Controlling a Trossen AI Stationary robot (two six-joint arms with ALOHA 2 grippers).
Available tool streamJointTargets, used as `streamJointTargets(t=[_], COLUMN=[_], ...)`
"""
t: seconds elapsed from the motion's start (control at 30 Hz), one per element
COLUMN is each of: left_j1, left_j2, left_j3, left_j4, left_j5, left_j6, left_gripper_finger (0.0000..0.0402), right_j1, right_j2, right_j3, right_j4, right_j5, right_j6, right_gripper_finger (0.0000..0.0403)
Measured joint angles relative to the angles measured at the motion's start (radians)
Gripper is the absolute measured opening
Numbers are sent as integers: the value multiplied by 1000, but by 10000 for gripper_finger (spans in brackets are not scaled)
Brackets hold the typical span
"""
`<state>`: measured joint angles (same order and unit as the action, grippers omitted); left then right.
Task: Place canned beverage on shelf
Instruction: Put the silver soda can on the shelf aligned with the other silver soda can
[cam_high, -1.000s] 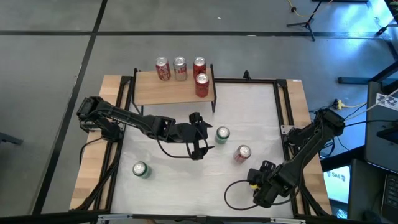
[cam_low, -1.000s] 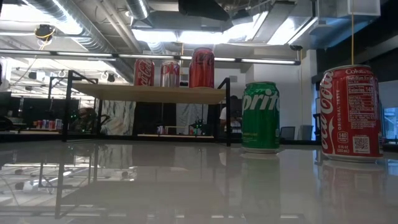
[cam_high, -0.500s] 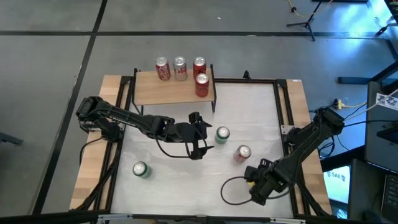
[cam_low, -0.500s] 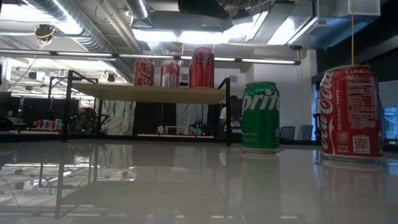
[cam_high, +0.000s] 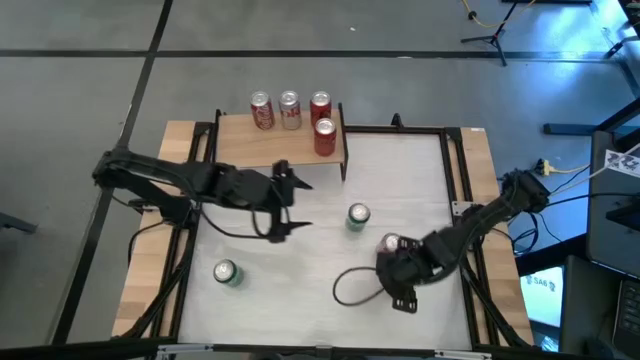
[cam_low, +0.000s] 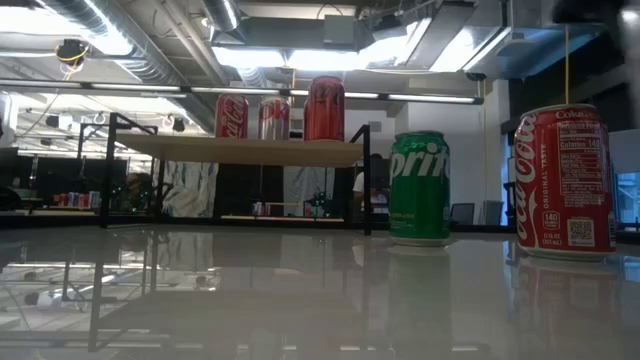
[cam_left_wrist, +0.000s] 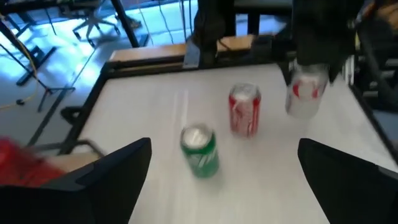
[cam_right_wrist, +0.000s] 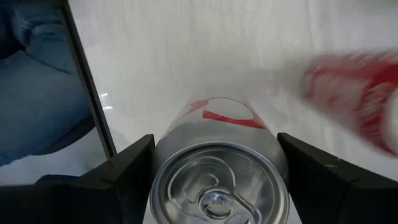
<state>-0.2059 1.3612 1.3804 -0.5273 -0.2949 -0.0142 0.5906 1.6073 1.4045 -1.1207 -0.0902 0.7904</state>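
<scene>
High view: the right pincer is down over the worktop, its fingers holding a silver-and-red can lifted off it. Right wrist view looks straight down on that can's top, which sits between the two dark fingers with no gap showing on either side, the fingers clamped on the can. Beyond this pincer, a red can shows blurred on the worktop. Just beside the right pincer, toward the shelf, stands a green Sprite can. The left pincer hangs released, fingers wide apart, close in front of the shelf edge, with nothing between its fingers; ahead of it, in the left wrist view, are the Sprite can and a red can. The shelf carries four cans: three in a row along its far edge and one red can nearer its front corner. Another green can stands alone on the worktop, well apart from both pincers.
</scene>
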Motion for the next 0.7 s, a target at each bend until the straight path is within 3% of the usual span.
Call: streamJointTargets(t=[0.33,0.5,0.7], left_j1=[50,85,129], left_j2=[-187,-328,-489], left_j3=[-52,-252,-510], left_j4=[-128,-38,170], left_j5=[18,103,111], left_j6=[27,3,-10], left_gripper_finger=[395,395,395], right_j1=[-225,-329,-462], right_j2=[-2,-2,-1], right_j3=[191,248,253], right_j4=[10,104,196], right_j5=[-4,-13,-80], right_j6=[-291,-457,-642], right_gripper_finger=[289,290,289])
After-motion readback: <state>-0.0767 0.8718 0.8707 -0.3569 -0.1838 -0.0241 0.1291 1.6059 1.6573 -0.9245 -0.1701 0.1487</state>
